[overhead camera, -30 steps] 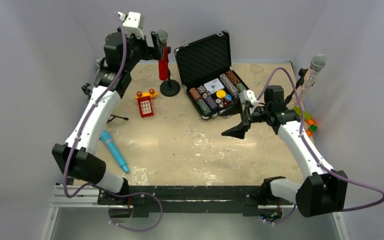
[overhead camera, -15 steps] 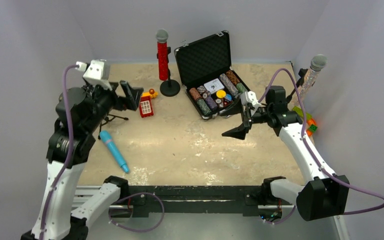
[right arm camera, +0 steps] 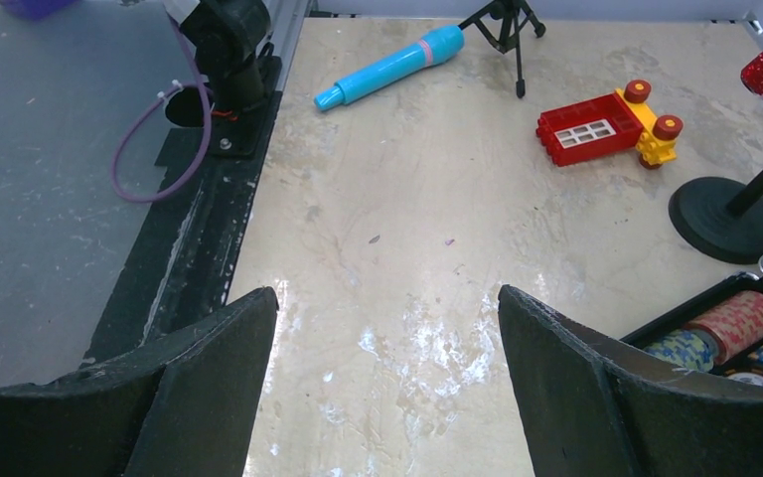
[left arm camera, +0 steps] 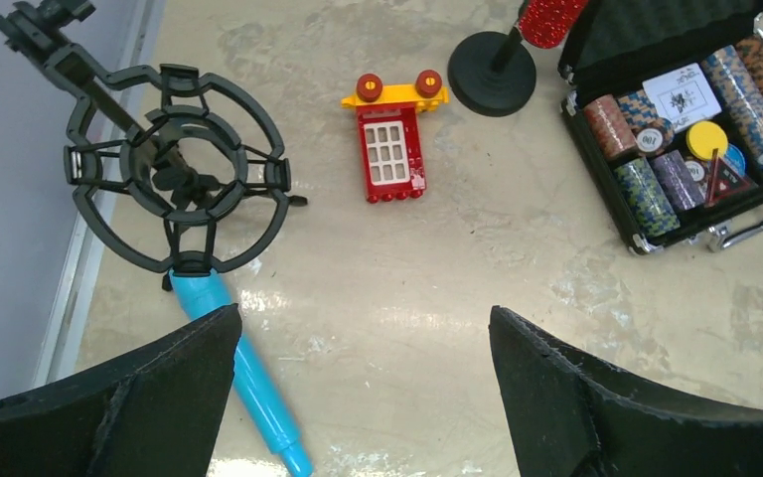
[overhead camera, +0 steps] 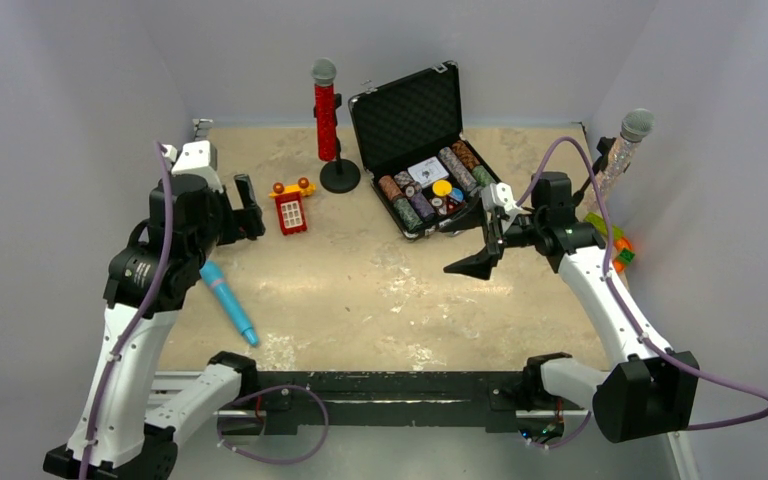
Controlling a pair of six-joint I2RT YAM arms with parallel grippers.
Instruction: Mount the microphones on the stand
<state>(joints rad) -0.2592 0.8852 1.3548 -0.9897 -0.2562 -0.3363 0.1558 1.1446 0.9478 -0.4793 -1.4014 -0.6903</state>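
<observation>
The red glitter microphone stands upright in a round-base stand at the back. The silver glitter microphone sits tilted in a stand at the right wall. The light-blue microphone lies flat at the near left, and shows in the left wrist view and the right wrist view. An empty black shock-mount tripod stand stands by its head. My left gripper is open and empty above the tripod and blue microphone. My right gripper is open and empty over mid-table.
A small red and yellow toy-brick piece with wheels lies left of the round base. An open black case of poker chips stands at the back centre. Green and orange bricks lie at the right wall. Walls close in on both sides.
My left arm has let go of the red microphone, left it upright in its stand, and swung nearer and left over the tripod. The right arm has not moved.
</observation>
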